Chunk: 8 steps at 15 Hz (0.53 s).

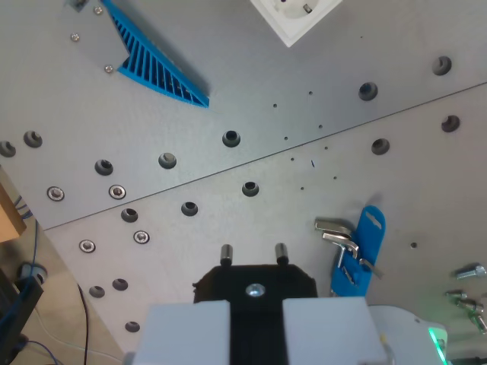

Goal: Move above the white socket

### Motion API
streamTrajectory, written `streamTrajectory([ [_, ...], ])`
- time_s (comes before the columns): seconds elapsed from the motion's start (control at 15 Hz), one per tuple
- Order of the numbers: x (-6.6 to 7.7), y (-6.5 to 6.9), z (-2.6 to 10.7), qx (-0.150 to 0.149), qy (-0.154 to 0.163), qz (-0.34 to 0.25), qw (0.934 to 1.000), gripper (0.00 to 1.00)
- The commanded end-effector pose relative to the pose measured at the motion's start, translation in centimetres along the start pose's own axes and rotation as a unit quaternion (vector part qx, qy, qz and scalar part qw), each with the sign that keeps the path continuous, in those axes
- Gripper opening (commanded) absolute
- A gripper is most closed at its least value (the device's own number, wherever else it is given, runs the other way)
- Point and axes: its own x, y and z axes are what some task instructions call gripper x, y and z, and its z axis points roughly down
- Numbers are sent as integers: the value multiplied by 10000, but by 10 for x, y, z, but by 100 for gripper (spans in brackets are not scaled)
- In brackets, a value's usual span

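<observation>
My tool (253, 252) hangs over the grey desk (228, 91), far short of the white socket (293, 17).
From my wrist view's left: blue ribbed wedge (156, 65), then socket cut by the top edge, then blue tag (363, 247) holding metal keys. Tool grips a black two-pin plug.

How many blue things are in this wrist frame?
2: a ribbed blue plastic piece at upper left, and a blue tag with metal keys at lower right. More may lie outside the frame.
</observation>
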Motion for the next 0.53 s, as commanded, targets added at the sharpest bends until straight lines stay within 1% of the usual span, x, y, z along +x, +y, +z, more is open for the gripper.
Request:
streamTrajectory([
  [0.07,0,0,0,0,0,8,10000,0],
  [0.53,0,0,2,0,-5,-73,10000,0],
])
